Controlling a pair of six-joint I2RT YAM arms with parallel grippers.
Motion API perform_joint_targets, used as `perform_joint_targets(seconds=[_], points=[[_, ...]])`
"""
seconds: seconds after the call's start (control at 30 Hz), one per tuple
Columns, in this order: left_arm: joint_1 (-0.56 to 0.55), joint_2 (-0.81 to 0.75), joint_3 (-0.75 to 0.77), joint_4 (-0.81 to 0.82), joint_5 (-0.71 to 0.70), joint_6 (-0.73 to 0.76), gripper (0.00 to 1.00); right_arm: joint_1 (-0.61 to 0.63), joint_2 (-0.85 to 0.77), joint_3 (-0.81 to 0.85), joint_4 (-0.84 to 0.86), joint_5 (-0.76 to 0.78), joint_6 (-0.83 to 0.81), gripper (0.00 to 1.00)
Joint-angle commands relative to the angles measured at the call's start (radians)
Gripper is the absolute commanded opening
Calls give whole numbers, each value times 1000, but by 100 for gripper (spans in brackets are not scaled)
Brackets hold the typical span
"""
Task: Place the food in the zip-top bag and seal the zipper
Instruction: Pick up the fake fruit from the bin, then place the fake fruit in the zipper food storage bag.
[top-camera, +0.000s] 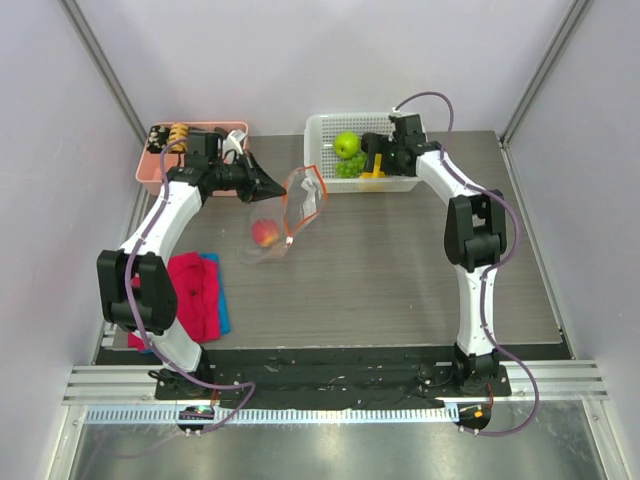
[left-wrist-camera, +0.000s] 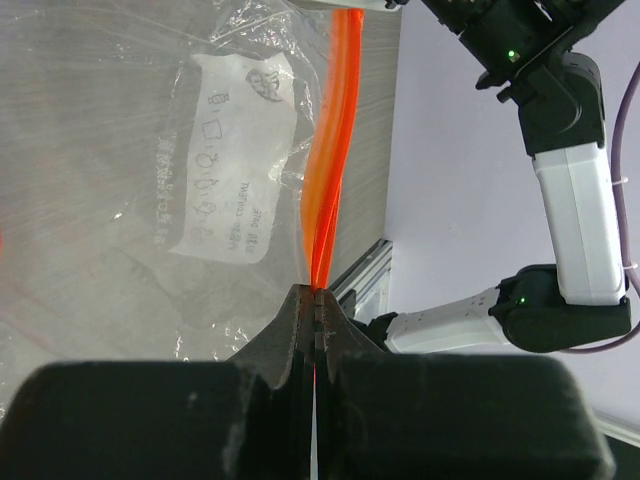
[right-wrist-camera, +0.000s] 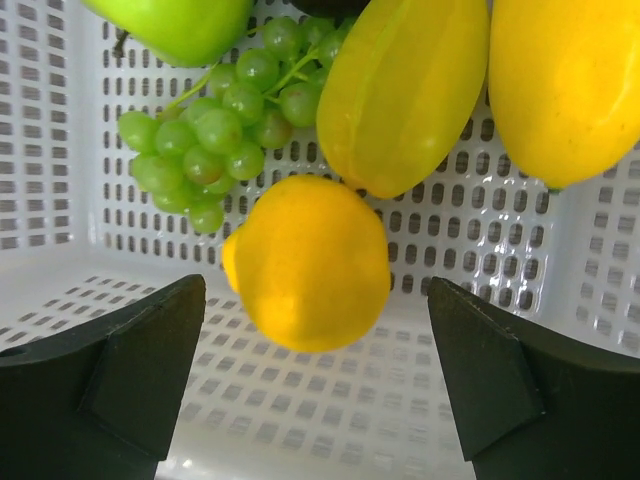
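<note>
Nearest the arm bases, at the left of the table (top-camera: 400, 270), a red cloth (top-camera: 195, 290) lies on a blue cloth (top-camera: 222, 300).

Left side, mid-table: the left gripper (top-camera: 272, 187) is clamped on the zipper (top-camera: 300, 200) of the bag (top-camera: 280, 225). In the left wrist view the jaws are pressed together with the orange strip (left-wrist-camera: 335, 150) pinched between the fingertips (left-wrist-camera: 316, 300). From there the strip runs away from the gripper along the edge of the clear film (left-wrist-camera: 120, 200). A white printed label (left-wrist-camera: 235, 160) is on the film. In the top view the zipper forms an open loop, so the mouth is unsealed. The body of the bag rests on the table and one red apple (top-camera: 265, 233) sits inside it.

Far side, centre: a white perforated basket (top-camera: 322, 130) holds the rest of the food. The right gripper (top-camera: 377, 158) reaches down into the basket with its jaws spread wide and nothing held. In the right wrist view a lemon (right-wrist-camera: 310, 265) lies on the basket floor (right-wrist-camera: 60, 150), just beyond the gap between the two fingers (right-wrist-camera: 140, 370); contact with either finger cannot be confirmed. Behind the lemon are the grapes (right-wrist-camera: 215, 130), a green apple (right-wrist-camera: 180, 25) and two larger yellow fruits (right-wrist-camera: 400, 90) — all inside the basket.

Far left: a pink bin (top-camera: 150, 170) holds small brown and black pieces, close beside the bag.
</note>
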Motion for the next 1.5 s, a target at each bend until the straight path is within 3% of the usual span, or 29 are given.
perform_joint_targets(seconds=[0.0,0.3,0.53,0.73,1.0,1.2,1.47], points=[[5,-27,14,-5,-4,32,0,-1,19,57,4,-32,14,98],[6,-15,30,-36,-9,50,0,-9,74,92,7,-116,31,90],[5,-9,35,-42,-15,52,0,-50,13,104,10,-199,51,44],[6,-10,40,-39,-15,54,0,-75,-113,123,16,-279,82,29],[6,-15,49,-39,-20,47,0,-72,-289,80,39,-358,143,27],[6,-19,38,-10,9,14,0,-20,-474,-87,113,-454,187,27],[6,-22,43,7,39,-6,0,250,-633,-302,110,-304,-61,28]])
